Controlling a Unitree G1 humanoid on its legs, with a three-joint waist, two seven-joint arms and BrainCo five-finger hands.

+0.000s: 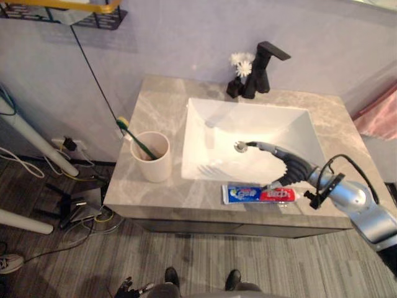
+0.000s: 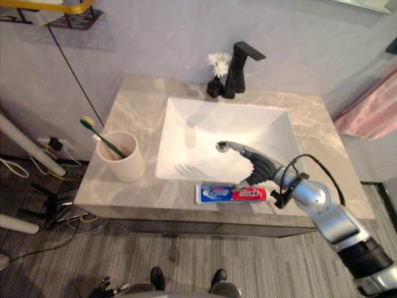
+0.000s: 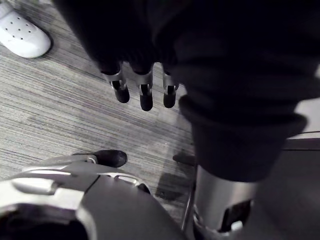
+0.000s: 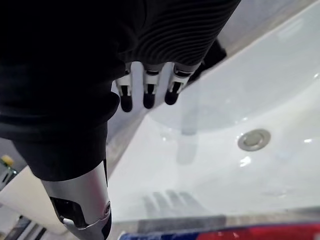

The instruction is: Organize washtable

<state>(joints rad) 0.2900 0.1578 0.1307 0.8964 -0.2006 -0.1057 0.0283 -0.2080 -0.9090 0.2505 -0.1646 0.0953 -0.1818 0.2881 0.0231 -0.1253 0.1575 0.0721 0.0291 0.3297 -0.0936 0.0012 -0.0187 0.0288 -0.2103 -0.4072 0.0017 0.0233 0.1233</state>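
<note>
Toothpaste (image 1: 259, 194) lies flat on the grey washtable (image 1: 155, 112), between the white sink (image 1: 248, 124) and the front edge. It runs side to side, blue end left, red end right. The right hand (image 1: 288, 167) hangs over the sink's front rim by the red end. Its fingers (image 4: 146, 95) are straight and a bit apart, aimed at the drain (image 1: 239, 146). I cannot tell if the thumb touches the tube. The left hand (image 3: 142, 90) hangs loose over the floor. A cup (image 1: 152, 155) with a toothbrush (image 1: 136, 138) stands left of the sink.
</note>
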